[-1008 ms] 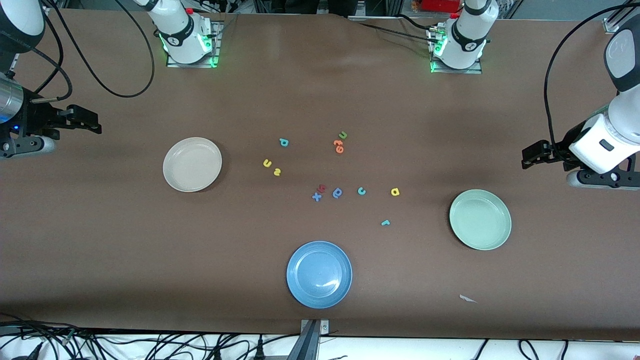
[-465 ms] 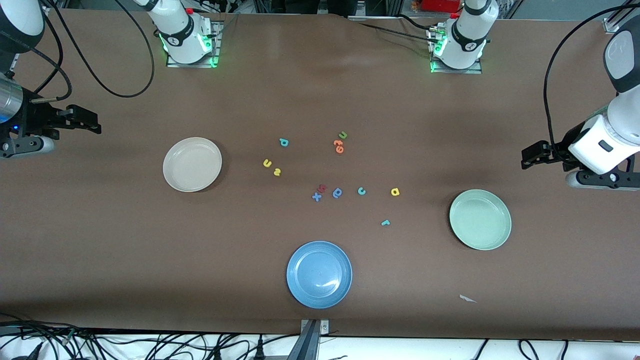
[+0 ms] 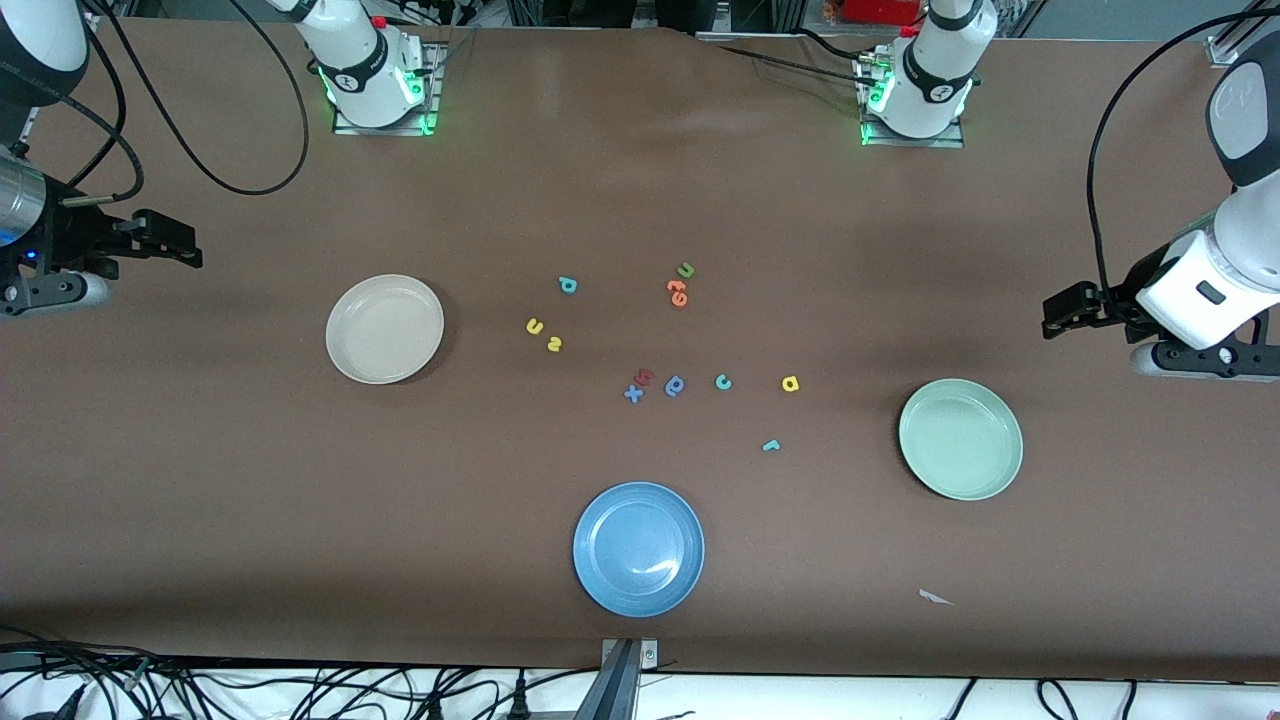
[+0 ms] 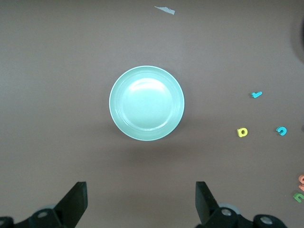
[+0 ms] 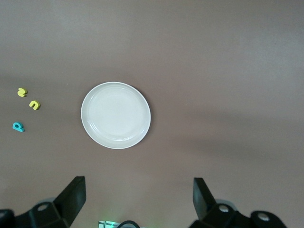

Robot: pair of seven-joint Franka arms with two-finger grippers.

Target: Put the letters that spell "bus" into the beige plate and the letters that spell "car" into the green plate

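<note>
While bare, beige plate, green plate.

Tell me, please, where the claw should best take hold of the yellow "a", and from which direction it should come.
The yellow "a" lies flat on the table, apart from other letters. Probably best to come straight down from above and pinch across its outer edges, since nothing stands up to grip. The open left claw, near the green plate, is the closer one.

Robot lab: bolted arm bases, cables
</note>
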